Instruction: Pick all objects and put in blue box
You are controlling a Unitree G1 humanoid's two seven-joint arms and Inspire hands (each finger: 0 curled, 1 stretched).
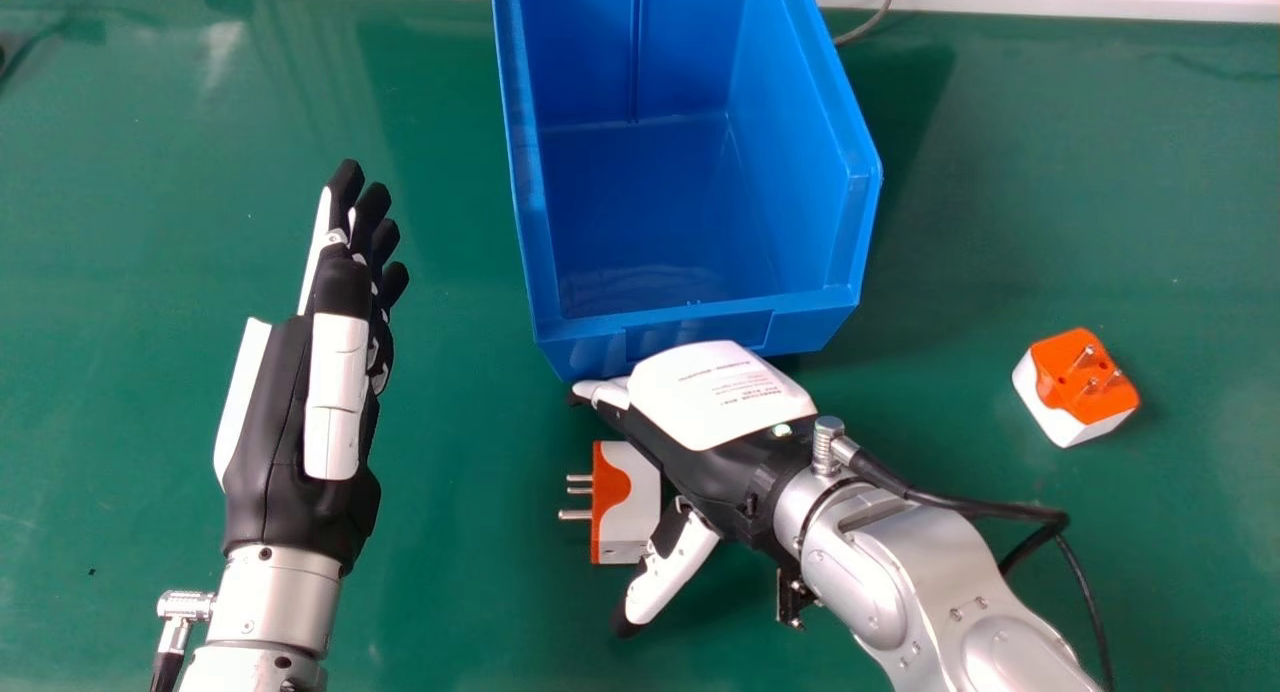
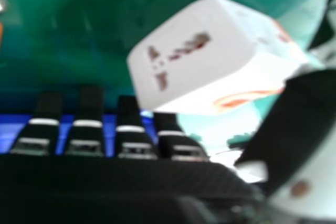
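Nearest, at the near right, the right hand leans over the green tabletop with its fingers extended and its thumb spread wide, so it is open. Between fingers and thumb lies a white and orange adapter, on the tabletop, its pins pointing left and its slotted face turned toward the palm; whether the hand touches it, I cannot tell. Just beyond the fingers stands the blue box, its low wall on the near side. A black cable runs from the right wrist toward the near right. Well apart on the right, another adapter sits with pins up. Over on the left, the left hand is open, its fingers straight and aimed toward the far side.
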